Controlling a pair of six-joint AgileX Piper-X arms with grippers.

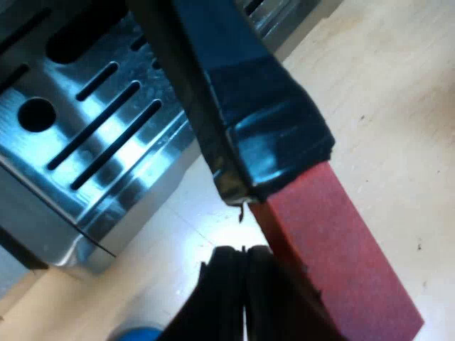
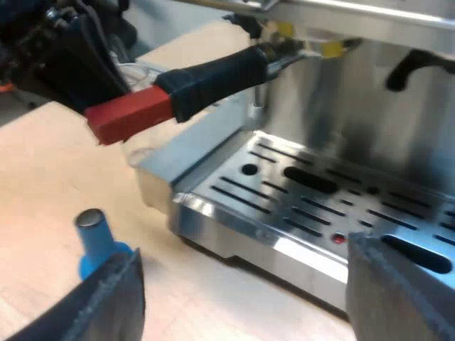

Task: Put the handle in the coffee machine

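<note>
Red handle end (image 1: 341,263) beside left tool (image 1: 244,259)

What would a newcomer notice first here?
The holder's dark handle with its red end juts out from the espresso machine front, above the slotted drip tray, with the left gripper at the red end. Next comes the blue tamper, standing on the wooden table beside the tray, close to the open right gripper.

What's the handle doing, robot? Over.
Left gripper shut beside red end. Right gripper open, near drip tray. Handle up at machine's front, lock unclear. Blue tamper nearby, not blocking.
</note>
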